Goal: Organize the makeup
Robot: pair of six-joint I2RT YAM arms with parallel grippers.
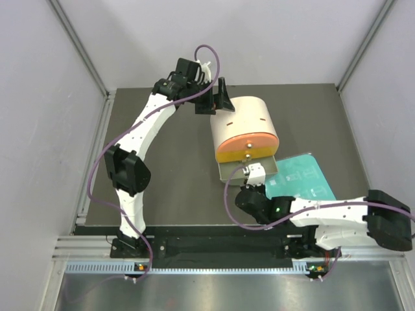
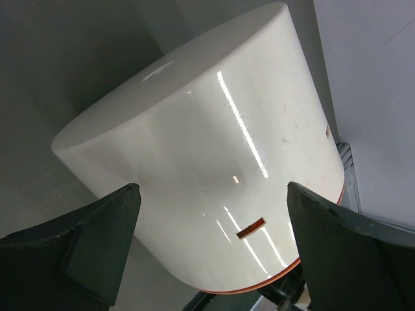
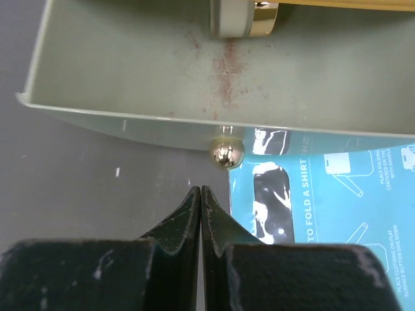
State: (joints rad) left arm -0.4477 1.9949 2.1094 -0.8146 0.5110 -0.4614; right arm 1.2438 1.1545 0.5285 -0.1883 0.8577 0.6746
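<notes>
The cream-and-orange cylindrical box (image 1: 243, 126) lies on its side, and its grey drawer (image 1: 227, 172) is pulled out toward me. In the right wrist view the drawer (image 3: 130, 78) holds a pale item with a gold end (image 3: 243, 16), cut off by the top edge. The peach tubes and the black compact are out of view. My right gripper (image 3: 201, 189) is shut and empty, just short of the drawer's gold ball knob (image 3: 226, 154); it also shows in the top view (image 1: 249, 189). My left gripper (image 1: 219, 97) is open at the box's far end, with nothing between its fingers (image 2: 104, 240).
The flat teal board (image 1: 305, 175) lies right of the drawer, partly under the right arm; its print shows in the right wrist view (image 3: 337, 194). The dark mat (image 1: 175, 175) is bounded by pale walls on three sides.
</notes>
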